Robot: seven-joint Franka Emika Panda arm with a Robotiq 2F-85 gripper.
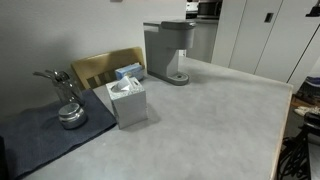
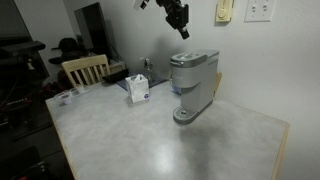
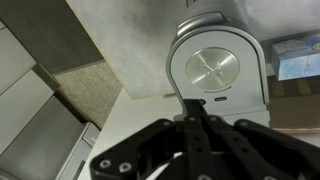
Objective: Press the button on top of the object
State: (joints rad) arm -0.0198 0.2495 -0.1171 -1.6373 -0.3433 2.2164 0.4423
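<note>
Wrist view shows your gripper (image 3: 193,118) with its two fingers pressed tight together; I think that gives you one firm tip for poking a button. The coffee machine (image 3: 215,65) sits right below, its round shiny top facing up at you. In an exterior view the gripper (image 2: 179,16) hangs high above it; the coffee machine stands on the table (image 2: 150,140) near the tissue box (image 2: 138,90), so your way is probably straight down.

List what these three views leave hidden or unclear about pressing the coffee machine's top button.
- Coffee machine: top detail too small in both exterior views.
- Fingers: in the wrist view they cover the machine's near top edge.
- Gripper: small and dark in an exterior view; its opening unreadable there.
</note>
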